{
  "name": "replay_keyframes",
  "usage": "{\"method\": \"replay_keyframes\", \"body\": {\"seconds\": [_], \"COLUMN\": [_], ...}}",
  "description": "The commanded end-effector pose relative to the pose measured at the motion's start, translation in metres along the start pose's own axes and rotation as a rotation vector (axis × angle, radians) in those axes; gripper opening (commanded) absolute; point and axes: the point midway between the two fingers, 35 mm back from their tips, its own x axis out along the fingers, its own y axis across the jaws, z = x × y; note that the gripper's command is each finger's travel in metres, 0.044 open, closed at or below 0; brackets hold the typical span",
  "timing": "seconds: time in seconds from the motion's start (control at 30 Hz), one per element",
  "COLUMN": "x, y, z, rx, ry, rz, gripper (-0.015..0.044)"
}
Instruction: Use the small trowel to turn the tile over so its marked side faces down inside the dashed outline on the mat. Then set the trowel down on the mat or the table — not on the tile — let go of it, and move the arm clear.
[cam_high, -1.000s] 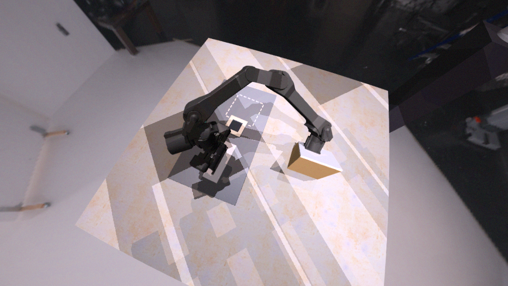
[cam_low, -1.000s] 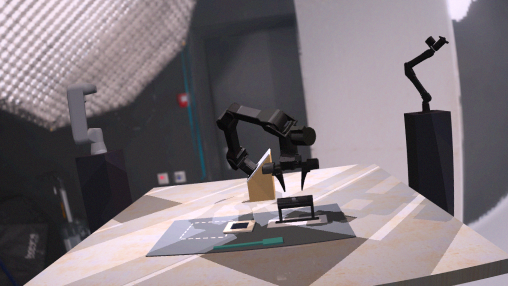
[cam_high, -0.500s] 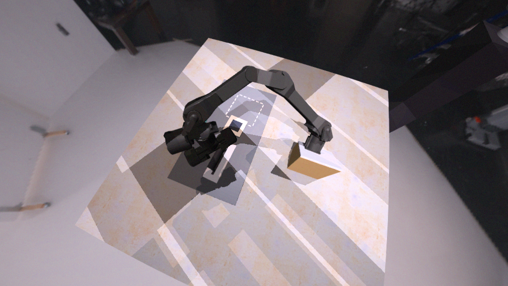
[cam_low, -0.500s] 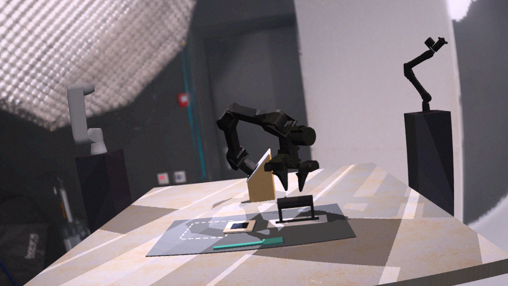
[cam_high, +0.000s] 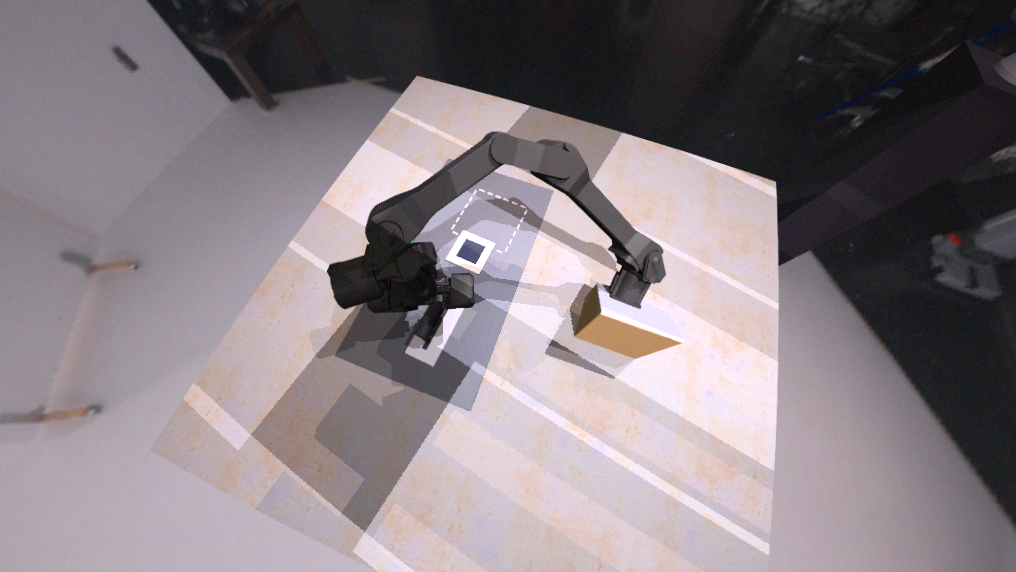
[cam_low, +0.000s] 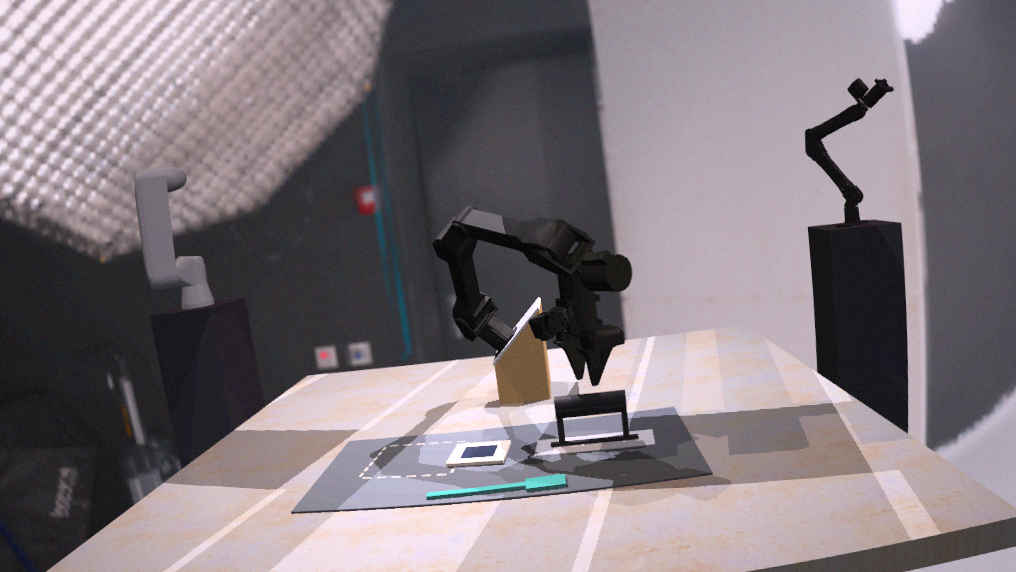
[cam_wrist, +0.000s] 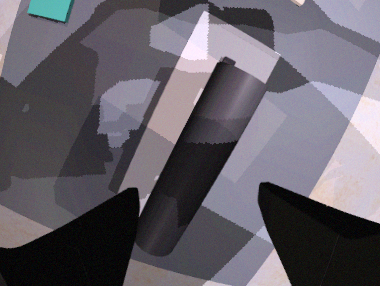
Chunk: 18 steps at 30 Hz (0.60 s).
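The trowel (cam_high: 428, 325) (cam_low: 590, 403) (cam_wrist: 205, 150) stands on the mat (cam_low: 682, 454), its thick black handle raised on two posts above a flat pale plate. My gripper (cam_low: 587, 381) (cam_wrist: 199, 195) is open and empty just above the handle. In the wrist view its fingertips lie either side of the handle's lower part, with the handle slanting between them. In the top view the arm hides the fingertips. The tile (cam_high: 470, 250) (cam_low: 479, 463) lies flat, dark square face up, overlapping the near edge of the dashed outline (cam_high: 479, 189).
A teal tool (cam_low: 546, 483) (cam_wrist: 50, 9) with a thin stem and wider flat end lies near the mat's edge, beyond the tile and trowel from the arm's base. The arm's base sits on a sloped wooden block (cam_high: 625, 335) (cam_low: 522, 376) on the table (cam_high: 568, 454).
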Motion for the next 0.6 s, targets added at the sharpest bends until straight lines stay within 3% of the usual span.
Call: {"method": "replay_keyframes", "body": {"seconds": [0.0, 0.33, 0.57], "x": [0.0011, 0.0013, 0.0023], "y": [-0.0005, -0.0002, -0.0001], "z": [-0.001, -0.001, -0.001], "rx": [0.129, 0.469, 0.491], "ry": [0.002, 0.001, 0.001], "rz": [-0.005, -0.005, -0.005], "gripper": [0.027, 0.027, 0.027]}}
